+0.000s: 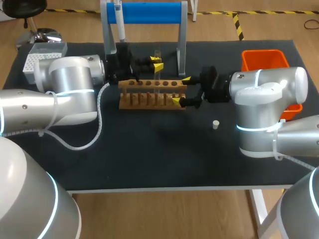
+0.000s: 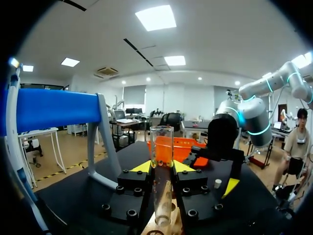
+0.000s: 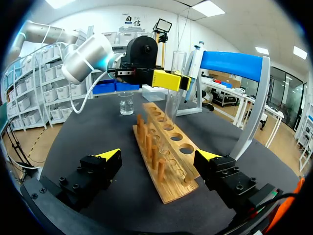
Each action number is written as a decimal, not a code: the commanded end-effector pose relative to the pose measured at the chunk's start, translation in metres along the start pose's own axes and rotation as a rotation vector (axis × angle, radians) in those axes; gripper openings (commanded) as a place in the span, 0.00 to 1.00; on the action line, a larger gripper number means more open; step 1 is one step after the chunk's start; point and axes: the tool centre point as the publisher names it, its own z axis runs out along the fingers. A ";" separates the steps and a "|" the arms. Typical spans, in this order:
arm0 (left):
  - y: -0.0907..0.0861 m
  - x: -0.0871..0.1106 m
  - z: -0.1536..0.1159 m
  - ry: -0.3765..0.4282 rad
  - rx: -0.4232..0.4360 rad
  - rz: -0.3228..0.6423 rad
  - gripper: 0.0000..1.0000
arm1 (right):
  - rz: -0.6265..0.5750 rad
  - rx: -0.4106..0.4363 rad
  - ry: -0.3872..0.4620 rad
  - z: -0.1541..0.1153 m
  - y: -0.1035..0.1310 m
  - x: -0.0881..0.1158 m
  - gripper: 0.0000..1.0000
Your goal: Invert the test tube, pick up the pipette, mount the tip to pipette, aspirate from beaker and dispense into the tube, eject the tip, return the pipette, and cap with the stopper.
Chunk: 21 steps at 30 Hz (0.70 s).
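My left gripper (image 1: 155,63) is shut on a clear glass test tube (image 1: 157,56), held upright with its open mouth up above the wooden rack (image 1: 152,93). In the left wrist view the test tube (image 2: 162,166) stands between the yellow tips of that gripper (image 2: 162,167), its bottom down in a rack hole. My right gripper (image 1: 181,90) is open, its fingers on either side of the rack's right end without touching it. In the right wrist view the rack (image 3: 168,161) runs out ahead of the right gripper (image 3: 159,155) toward the tube (image 3: 172,95) and the left gripper (image 3: 171,79). A small white stopper (image 1: 216,124) lies on the mat.
A blue stand (image 1: 149,12) at the back carries the pipette (image 1: 118,10). A small beaker (image 3: 126,103) stands beyond the rack. An orange bin (image 1: 264,62) sits at the back right and a white tip box (image 1: 37,57) at the back left.
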 end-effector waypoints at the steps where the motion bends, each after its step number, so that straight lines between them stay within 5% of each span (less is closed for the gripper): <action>1: 0.001 -0.001 0.001 0.001 -0.008 -0.005 0.00 | 0.000 0.001 0.002 -0.001 0.000 0.000 1.00; 16: 0.005 -0.002 0.002 -0.007 -0.028 -0.023 0.05 | 0.000 0.001 0.002 -0.001 0.000 0.000 1.00; 17: 0.005 -0.002 0.002 -0.007 -0.027 -0.023 0.20 | 0.000 0.001 0.002 -0.001 0.000 0.000 1.00; 18: 0.005 -0.002 0.002 -0.007 -0.028 -0.023 0.46 | 0.000 0.001 0.002 -0.001 0.000 0.000 1.00; 19: 0.005 -0.002 0.002 -0.007 -0.028 -0.023 1.00 | 0.000 0.001 0.002 -0.001 0.000 0.000 1.00; 21: 0.005 -0.002 0.001 -0.007 -0.024 -0.021 1.00 | 0.000 0.001 0.002 -0.001 0.000 0.000 1.00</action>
